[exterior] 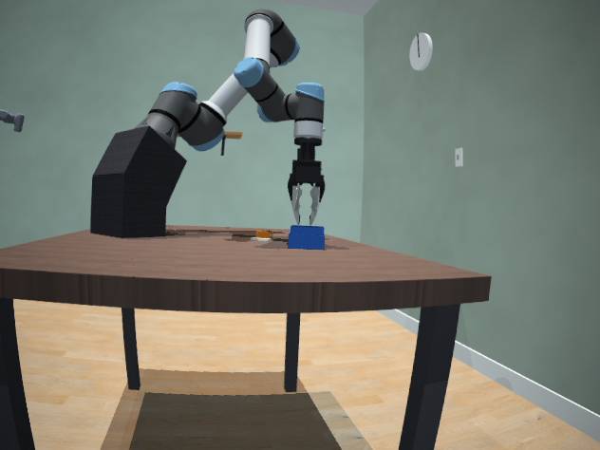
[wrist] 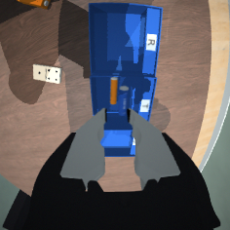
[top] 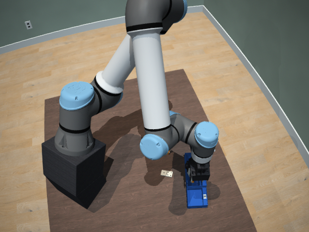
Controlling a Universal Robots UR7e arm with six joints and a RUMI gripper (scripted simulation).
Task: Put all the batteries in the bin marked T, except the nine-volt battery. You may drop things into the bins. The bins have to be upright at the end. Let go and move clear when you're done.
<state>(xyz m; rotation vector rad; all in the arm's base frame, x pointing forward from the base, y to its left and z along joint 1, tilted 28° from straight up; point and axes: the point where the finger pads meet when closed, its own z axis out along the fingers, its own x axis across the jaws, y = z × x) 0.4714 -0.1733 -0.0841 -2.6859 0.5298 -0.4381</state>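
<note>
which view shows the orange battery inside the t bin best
The wrist view: the orange cylindrical battery lies in the blue bin's T-marked compartment, seen from straight above. In the top view the gripper blocks that compartment; the exterior view shows only the bin's outer wall.
</note>
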